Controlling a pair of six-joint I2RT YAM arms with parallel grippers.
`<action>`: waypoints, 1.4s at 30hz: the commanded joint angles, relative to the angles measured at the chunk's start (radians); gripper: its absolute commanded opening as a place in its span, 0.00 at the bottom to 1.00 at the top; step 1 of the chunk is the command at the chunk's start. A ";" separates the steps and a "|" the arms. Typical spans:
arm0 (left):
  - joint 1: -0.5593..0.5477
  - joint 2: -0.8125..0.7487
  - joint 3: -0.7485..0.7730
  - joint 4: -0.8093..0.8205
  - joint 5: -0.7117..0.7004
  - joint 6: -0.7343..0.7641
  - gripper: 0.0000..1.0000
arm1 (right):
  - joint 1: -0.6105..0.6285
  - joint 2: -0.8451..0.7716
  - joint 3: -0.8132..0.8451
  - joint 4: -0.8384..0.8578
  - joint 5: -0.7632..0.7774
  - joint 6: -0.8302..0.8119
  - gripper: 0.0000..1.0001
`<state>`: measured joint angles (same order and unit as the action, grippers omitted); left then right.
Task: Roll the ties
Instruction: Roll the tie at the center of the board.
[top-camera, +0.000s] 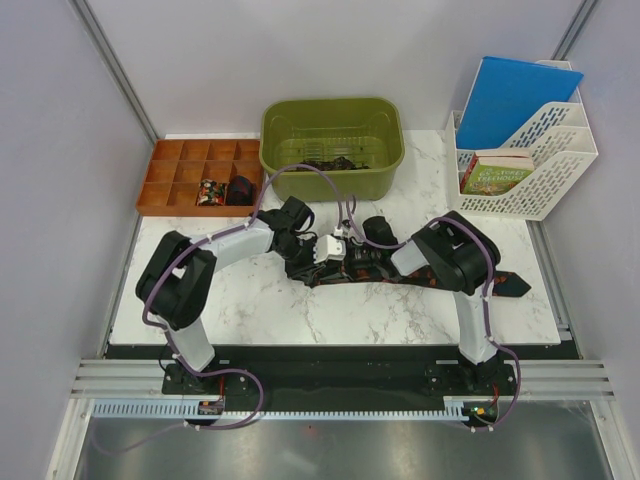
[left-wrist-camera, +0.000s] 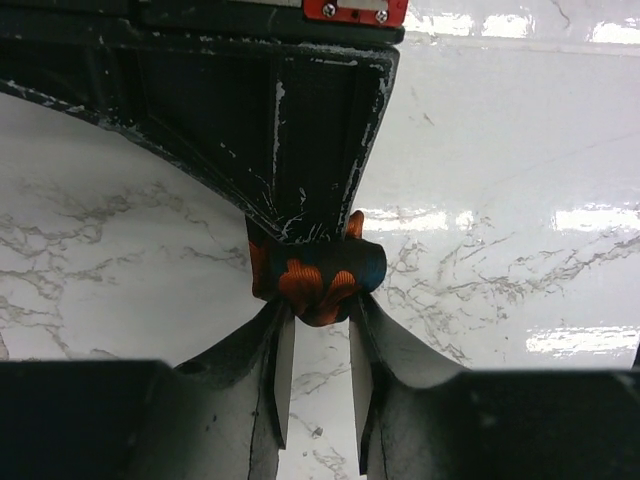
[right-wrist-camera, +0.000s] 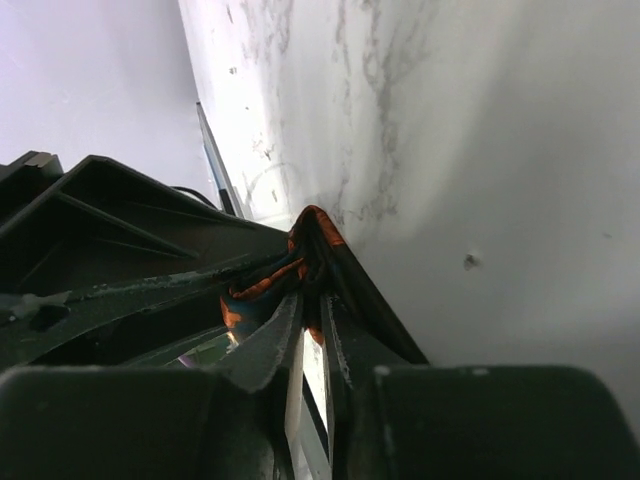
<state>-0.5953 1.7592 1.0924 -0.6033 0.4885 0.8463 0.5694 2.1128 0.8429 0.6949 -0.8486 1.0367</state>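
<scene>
White marble counter (top-camera: 250, 300): tie (top-camera: 510, 284) lies long-ways 9 to 3 o'clock, tip at 3. Its small roll (left-wrist-camera: 318, 280) sits mid counter, at 12 from the L jaws, which pinch it. R jaws meet it too, thin gap; can't tell if they grip.

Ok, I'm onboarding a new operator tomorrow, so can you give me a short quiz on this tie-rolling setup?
1. True or false: the green bin is empty.
2. The rolled ties sit in: A) the orange tray B) the file rack C) the blue folder.
3. Toward which of the robot's sides does the pointed tip of the tie on the table lie?

Key:
1. False: dark ties lie in it.
2. A.
3. Its right.
</scene>
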 joint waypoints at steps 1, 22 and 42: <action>-0.041 0.095 -0.026 0.020 -0.062 -0.003 0.21 | -0.026 -0.022 0.024 -0.202 0.025 -0.142 0.19; -0.015 0.157 0.021 -0.046 -0.076 -0.015 0.13 | -0.051 -0.199 -0.021 -0.223 0.036 -0.115 0.56; 0.060 0.073 0.040 -0.053 0.041 -0.047 0.42 | -0.080 -0.085 -0.062 -0.198 0.049 -0.151 0.00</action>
<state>-0.5770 1.8397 1.1584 -0.6342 0.5209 0.8204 0.5148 1.9957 0.8082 0.5591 -0.8238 0.9821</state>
